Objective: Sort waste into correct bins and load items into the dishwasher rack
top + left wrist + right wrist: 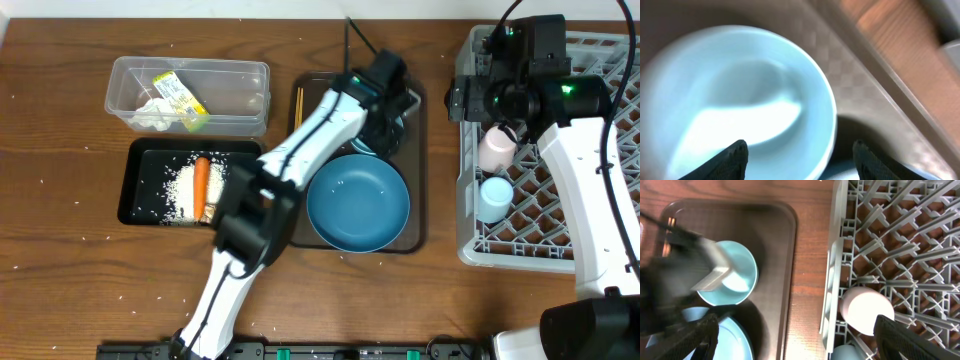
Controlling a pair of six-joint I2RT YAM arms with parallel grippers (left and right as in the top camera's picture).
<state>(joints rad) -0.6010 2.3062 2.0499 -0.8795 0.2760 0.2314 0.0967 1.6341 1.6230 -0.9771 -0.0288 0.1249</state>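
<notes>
Overhead, the left jaws hung spread over the small light-blue bowl (755,90) on the brown serving tray (416,140), beside the large blue dish (358,203) and chopsticks (298,105); the left wrist view put the bowl's rim between the fingers (735,160), contact unclear. The right jaws stood wide and empty above the left edge of the grey rack (468,240), where the pink cup (497,148) and light-blue cup (493,197) sat. Rice (180,190) and a carrot stick (200,180) lay in the black tray (128,185).
</notes>
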